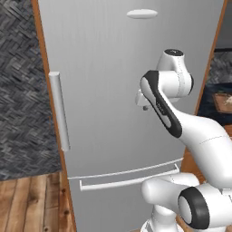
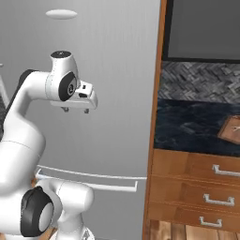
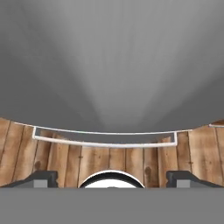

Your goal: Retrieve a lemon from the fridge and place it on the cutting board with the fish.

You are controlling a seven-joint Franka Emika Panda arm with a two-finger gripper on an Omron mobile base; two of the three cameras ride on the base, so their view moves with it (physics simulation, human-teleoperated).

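Right ahead of the robot stands the fridge (image 1: 113, 90), door shut: tall brushed silver-grey slab w/ a smooth matte sheen. Its vertical cylindrical handle (image 1: 60, 111) runs down the left side, a flat oval badge (image 1: 142, 13) sits near the top, and a thin bar handle (image 1: 129, 180) crosses the lower drawer. Wood-brown panels edge both sides.

Fingers (image 3: 112, 179) hang just in front of the door, pointing down; in the hand view the two dark tips (image 3: 43, 178) sit far apart at the bottom, spread wide w/ nothing between them. Below them the same view shows the drawer's bar handle and warm plank floor (image 3: 109, 159).

White arm w/ dark joints bends up from the base, wrist (image 2: 79, 96) level w/ the door's middle.

Off to the right, past the brown panel, a dark speckled stone surface (image 2: 187, 126) carries the reddish-brown cutting board (image 2: 232, 129), flat, rectangular, cut off by the picture edge. Under it: wooden drawers (image 2: 197, 187) w/ pale bar pulls. Behind: grey woven-pattern wall tile (image 2: 201, 82). Lemon: can't see it, fridge closed.
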